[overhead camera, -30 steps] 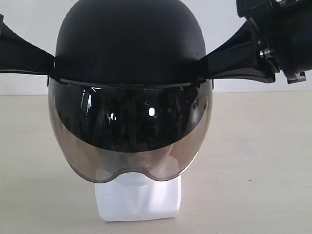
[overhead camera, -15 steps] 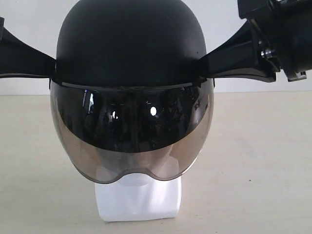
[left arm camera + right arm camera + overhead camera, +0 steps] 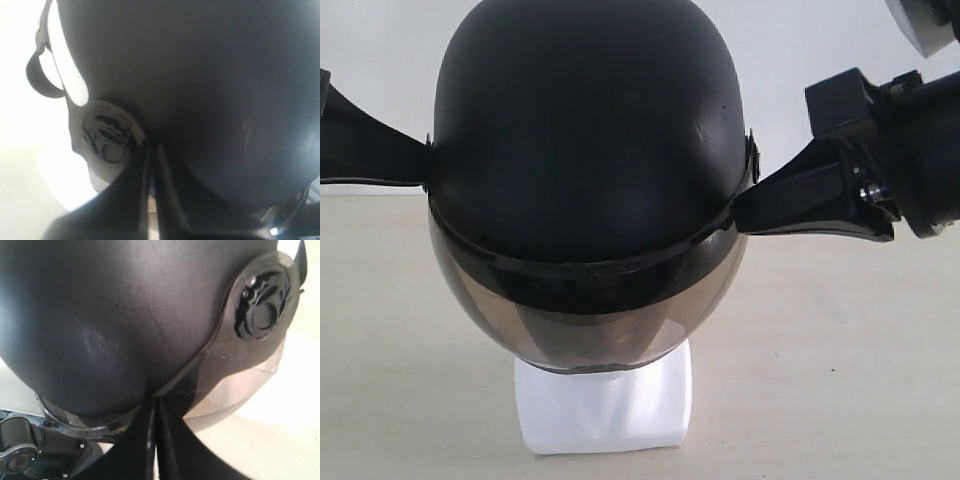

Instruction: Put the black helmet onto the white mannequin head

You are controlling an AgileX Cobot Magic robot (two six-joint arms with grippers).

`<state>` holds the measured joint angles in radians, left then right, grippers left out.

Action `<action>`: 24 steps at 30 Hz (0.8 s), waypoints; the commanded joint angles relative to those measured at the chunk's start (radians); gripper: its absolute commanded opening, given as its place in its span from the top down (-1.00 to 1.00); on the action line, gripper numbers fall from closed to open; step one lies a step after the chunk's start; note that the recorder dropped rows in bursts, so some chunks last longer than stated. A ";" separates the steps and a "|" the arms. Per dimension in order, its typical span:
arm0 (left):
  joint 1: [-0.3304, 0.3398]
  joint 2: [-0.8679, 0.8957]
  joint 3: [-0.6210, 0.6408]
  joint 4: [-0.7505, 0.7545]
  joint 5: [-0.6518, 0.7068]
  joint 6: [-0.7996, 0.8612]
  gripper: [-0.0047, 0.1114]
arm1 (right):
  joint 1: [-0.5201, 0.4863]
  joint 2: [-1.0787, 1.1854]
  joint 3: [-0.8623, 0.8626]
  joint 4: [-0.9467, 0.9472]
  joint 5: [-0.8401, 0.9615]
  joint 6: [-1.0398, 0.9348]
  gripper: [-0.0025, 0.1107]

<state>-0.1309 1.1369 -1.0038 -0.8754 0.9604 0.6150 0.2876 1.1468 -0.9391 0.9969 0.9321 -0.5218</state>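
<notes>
Beige counter [image 3: 850, 350], white wall [image 3: 800, 50]; left claw [image 3: 423, 163] and right claw [image 3: 742, 205] clamp the black helmet [image 3: 585, 130] over the white mannequin head [image 3: 605, 410].

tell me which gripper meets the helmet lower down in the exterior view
The right gripper. Its tip pinches the helmet near the lower rim, while the left gripper meets the opposite side clearly higher up in that view.

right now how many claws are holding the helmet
2. The left claw pinches the helmet rim at the left side of the exterior view, and the right claw pinches it at the right side. No other claw shows.
</notes>
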 commanded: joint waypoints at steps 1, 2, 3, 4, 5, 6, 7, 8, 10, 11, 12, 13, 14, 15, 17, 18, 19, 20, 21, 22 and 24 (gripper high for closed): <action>-0.012 0.022 0.020 0.034 0.064 0.008 0.84 | 0.004 0.012 0.011 -0.012 0.015 -0.011 0.96; -0.012 0.019 0.020 0.034 0.066 0.008 0.84 | 0.004 0.010 0.011 -0.012 0.015 -0.011 0.96; -0.012 0.015 0.020 0.034 0.066 0.008 0.84 | 0.004 0.001 0.011 -0.012 0.013 -0.013 0.96; -0.012 0.012 0.020 0.034 0.066 0.008 0.84 | 0.004 -0.005 0.011 -0.012 0.008 -0.014 0.96; -0.012 0.003 0.020 0.034 0.066 0.016 0.84 | 0.004 -0.018 0.011 -0.012 -0.003 -0.014 0.96; -0.012 -0.006 0.020 0.034 0.066 0.028 0.84 | 0.001 -0.028 0.011 -0.012 -0.014 -0.014 0.96; -0.012 -0.015 0.020 0.034 0.066 0.033 0.84 | 0.001 -0.042 0.011 -0.012 -0.027 -0.011 0.96; -0.012 -0.025 0.020 0.034 0.066 0.033 0.84 | 0.001 -0.055 0.009 -0.016 -0.034 -0.007 0.96; -0.012 -0.046 0.020 0.034 0.066 0.033 0.84 | 0.001 -0.072 0.009 -0.016 -0.049 0.002 0.96; -0.012 -0.055 0.020 0.034 0.066 0.033 0.84 | 0.001 -0.077 0.009 -0.016 -0.051 0.004 0.96; -0.012 -0.068 0.020 0.034 0.066 0.033 0.84 | 0.001 -0.077 0.009 -0.016 -0.049 0.004 0.96; -0.012 -0.077 0.020 0.034 0.064 0.033 0.84 | 0.001 -0.077 0.009 -0.016 -0.046 0.008 0.96; -0.012 -0.088 0.020 0.034 0.062 0.033 0.84 | 0.001 -0.077 0.009 -0.016 -0.040 0.008 0.96; -0.012 -0.100 0.020 0.034 0.058 0.033 0.84 | 0.001 -0.077 0.009 -0.016 -0.035 0.008 0.96; -0.012 -0.119 0.020 0.034 0.056 0.033 0.84 | 0.001 -0.077 0.009 -0.016 -0.029 0.008 0.96; -0.008 -0.130 0.020 0.034 0.056 0.033 0.84 | 0.001 -0.077 0.009 -0.016 -0.027 0.008 0.96; -0.008 -0.136 0.020 0.034 0.056 0.033 0.84 | 0.001 -0.077 0.009 -0.016 -0.022 0.008 0.96; -0.008 -0.143 0.020 0.034 0.056 0.033 0.84 | 0.001 -0.077 0.009 -0.016 -0.020 0.008 0.96; -0.008 -0.154 0.020 0.034 0.056 0.031 0.84 | 0.001 -0.077 0.009 -0.016 -0.012 0.008 0.96; -0.008 -0.161 0.020 0.034 0.052 0.029 0.84 | 0.001 -0.077 0.009 -0.016 -0.007 0.008 0.96; -0.008 -0.180 0.020 0.034 0.047 0.016 0.84 | 0.001 -0.077 0.009 -0.015 -0.002 0.008 0.96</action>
<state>-0.1392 0.9838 -0.9859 -0.8449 1.0114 0.6403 0.2876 1.0780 -0.9357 0.9783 0.9170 -0.5123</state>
